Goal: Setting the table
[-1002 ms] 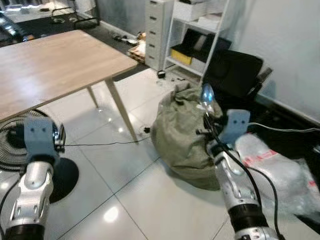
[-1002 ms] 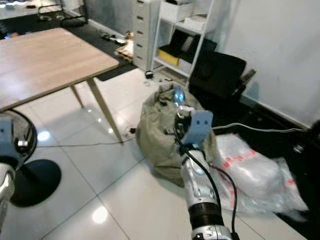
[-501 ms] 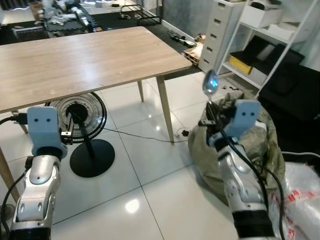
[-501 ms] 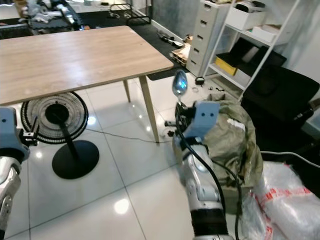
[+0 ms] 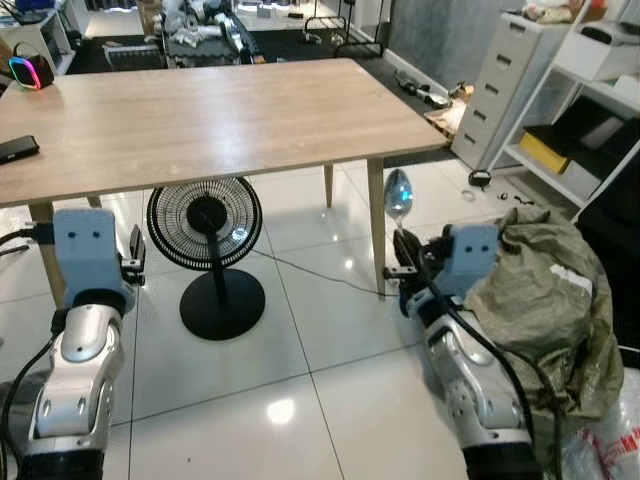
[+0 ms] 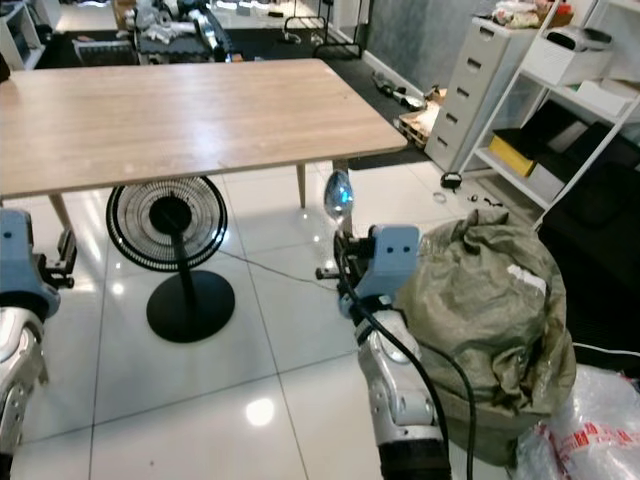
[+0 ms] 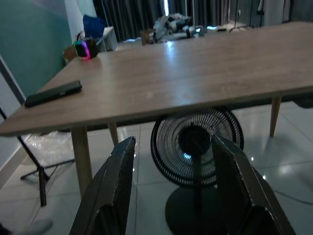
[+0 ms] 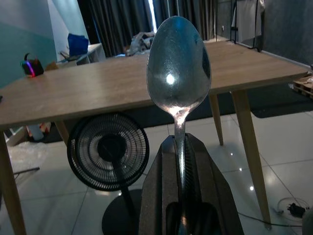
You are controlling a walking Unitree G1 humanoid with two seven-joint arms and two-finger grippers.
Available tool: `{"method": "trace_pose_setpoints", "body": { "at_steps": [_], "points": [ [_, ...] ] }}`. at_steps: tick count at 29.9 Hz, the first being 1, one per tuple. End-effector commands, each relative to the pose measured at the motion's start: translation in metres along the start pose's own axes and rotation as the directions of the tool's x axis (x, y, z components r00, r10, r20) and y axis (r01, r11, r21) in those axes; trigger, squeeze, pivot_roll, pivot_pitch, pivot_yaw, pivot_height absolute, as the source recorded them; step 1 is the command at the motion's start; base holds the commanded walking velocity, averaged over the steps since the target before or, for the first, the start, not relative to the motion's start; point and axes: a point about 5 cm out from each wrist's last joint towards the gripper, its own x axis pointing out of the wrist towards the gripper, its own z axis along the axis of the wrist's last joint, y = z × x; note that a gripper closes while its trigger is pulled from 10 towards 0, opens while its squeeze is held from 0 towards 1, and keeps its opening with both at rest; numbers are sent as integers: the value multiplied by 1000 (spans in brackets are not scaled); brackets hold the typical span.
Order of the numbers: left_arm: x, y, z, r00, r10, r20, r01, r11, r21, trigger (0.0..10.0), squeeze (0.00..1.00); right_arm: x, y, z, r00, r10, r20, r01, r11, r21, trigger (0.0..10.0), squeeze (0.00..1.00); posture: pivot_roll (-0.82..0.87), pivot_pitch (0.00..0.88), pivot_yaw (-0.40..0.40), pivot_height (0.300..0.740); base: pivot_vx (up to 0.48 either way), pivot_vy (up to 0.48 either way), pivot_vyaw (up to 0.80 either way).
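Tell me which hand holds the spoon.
The right hand: its fingers are shut on the spoon, bowl upward. The left hand is open, with nothing between its fingers.

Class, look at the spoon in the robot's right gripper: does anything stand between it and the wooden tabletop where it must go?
Nothing visible does. The right gripper holds the spoon upright near the table's near corner, below the top's edge; a phone and a speaker sit far across the tabletop.

Left tool [image 7: 172,181] open — table [image 7: 205,73], fan [image 7: 196,145] ahead.
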Motion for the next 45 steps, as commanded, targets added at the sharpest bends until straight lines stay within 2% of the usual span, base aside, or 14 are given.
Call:
{"method": "trace_pose_setpoints", "body": {
  "at_steps": [1,10,22,25,28,37,45],
  "points": [
    [0,-3,-3,1000,-4,-21,4,1000,3,10000,0,-1,-4,3,1000,-9,6,9,1000,2,10000,0,37,0,28,740,480,0,0],
    [1,-6,-3,1000,-12,-25,12,1000,-2,10000,0,-1,-4,3,1000,-12,-1,12,1000,-22,10000,0,34,0,30,740,480,0,0],
    [1,-7,-2,1000,-15,-24,15,1000,0,10000,0,0,-9,4,999,-49,1,49,999,-1,10000,0,39,0,28,740,480,0,672],
    [1,-7,-3,1000,-16,-24,16,1000,1,10000,0,2,-21,4,989,-149,-7,149,986,77,10000,0,41,0,28,740,480,0,0],
    [1,-7,-3,1000,-17,-25,17,1000,2,10000,0,2,-27,4,983,-182,-10,182,978,101,10000,0,41,0,27,740,480,0,-267],
    [1,-7,-3,999,-20,-25,20,1000,1,10000,0,2,-31,5,980,-201,-8,201,974,102,10000,0,38,0,28,740,480,0,-731],
    [1,-9,-3,999,-26,-23,26,1000,4,10000,0,5,-24,8,987,-162,4,161,983,84,10000,0,38,0,28,740,480,0,0]
  ]
}}
